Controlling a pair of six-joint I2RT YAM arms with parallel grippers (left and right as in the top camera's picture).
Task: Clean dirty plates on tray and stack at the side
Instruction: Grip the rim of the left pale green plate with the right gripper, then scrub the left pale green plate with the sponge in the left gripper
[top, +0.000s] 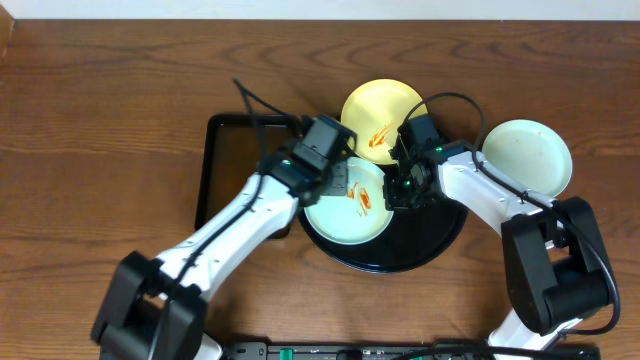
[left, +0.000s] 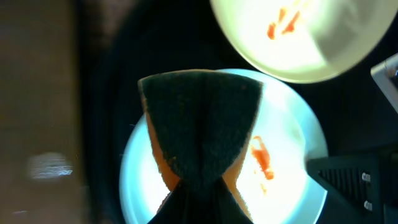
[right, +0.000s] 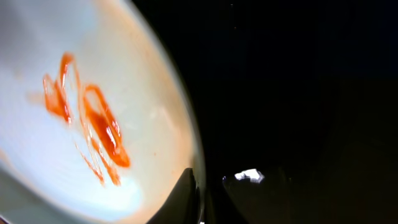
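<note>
A pale blue plate (top: 340, 222) with orange-red sauce (top: 361, 200) lies on the round black tray (top: 435, 235). My left gripper (top: 334, 176) is shut on a sponge with a dark green face and an orange body (left: 202, 121), held over that plate (left: 283, 193). My right gripper (top: 396, 190) is shut on the plate's right rim (right: 198, 163), with sauce (right: 99, 130) close by. A pale yellow plate (top: 383, 108) with a sauce smear sits at the tray's far edge; it also shows in the left wrist view (left: 311, 43). A clean pale plate (top: 527, 155) rests on the table to the right.
A smaller rectangular black tray (top: 225, 165) lies left of the round tray, under my left arm. The wooden table (top: 100, 130) extends around both trays. My two grippers are close together above the blue plate.
</note>
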